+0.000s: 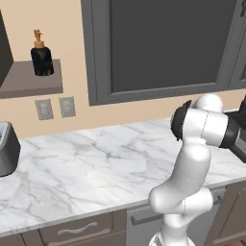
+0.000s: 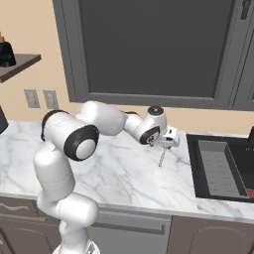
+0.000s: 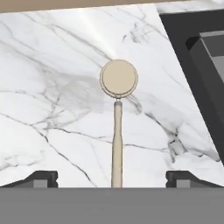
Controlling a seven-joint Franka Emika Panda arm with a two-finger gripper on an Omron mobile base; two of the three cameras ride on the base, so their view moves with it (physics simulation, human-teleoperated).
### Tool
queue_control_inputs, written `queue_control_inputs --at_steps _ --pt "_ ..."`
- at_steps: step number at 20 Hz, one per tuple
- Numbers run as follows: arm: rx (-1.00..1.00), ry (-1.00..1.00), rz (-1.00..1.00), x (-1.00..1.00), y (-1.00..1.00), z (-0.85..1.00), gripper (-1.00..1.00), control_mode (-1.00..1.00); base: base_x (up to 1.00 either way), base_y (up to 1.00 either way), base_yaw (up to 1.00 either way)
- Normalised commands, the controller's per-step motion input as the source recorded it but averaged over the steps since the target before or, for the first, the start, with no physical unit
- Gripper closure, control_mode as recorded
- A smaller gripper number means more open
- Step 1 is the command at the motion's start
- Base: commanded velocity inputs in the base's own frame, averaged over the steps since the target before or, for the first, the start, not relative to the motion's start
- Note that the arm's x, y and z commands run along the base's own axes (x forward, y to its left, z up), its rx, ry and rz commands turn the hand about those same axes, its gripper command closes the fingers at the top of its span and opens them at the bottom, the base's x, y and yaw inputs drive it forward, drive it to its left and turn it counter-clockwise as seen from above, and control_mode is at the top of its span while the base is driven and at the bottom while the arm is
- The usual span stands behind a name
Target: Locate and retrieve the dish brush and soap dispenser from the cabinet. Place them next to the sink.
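Hanging over the marble counter [image 2: 114, 173] just left of the sink [image 2: 218, 168], our gripper [image 3: 112, 178] has its fingertips [image 3: 41, 177] spread wide. We see the dish brush [image 3: 117, 109] between them; it rests on the marble. The soap dispenser [image 1: 42, 55] stands on the cabinet [image 1: 31, 79] shelf, well apart.

Dish brush [image 3: 117, 114] on marble between spread fingertips [image 3: 41, 178], sink [image 3: 197, 52] at right
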Motion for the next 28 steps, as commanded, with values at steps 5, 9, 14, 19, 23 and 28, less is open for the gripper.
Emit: queue_control_inputs --at_steps 5,9,14,19,23,28 --pt "0.07 0.0 -0.13 -0.11 0.58 0.61 -1.0 -1.0 0.0 0.0 0.0" --pt "0.08 0.03 -0.04 -0.17 0.73 0.8 -1.0 -1.0 0.0 0.0 0.0" --pt "0.14 0.0 0.0 -0.19 0.55 0.89 -1.0 -1.0 0.0 0.0 0.0" --pt "0.14 -0.07 0.0 -0.28 0.51 0.81 -1.0 -1.0 0.0 0.0 0.0" --pt "0.1 -0.13 0.02 -0.4 0.53 0.79 -1.0 -1.0 0.0 0.0 0.0" --pt "0.01 -0.27 0.02 -0.69 0.54 0.5 -1.0 -1.0 0.0 0.0 0.0"
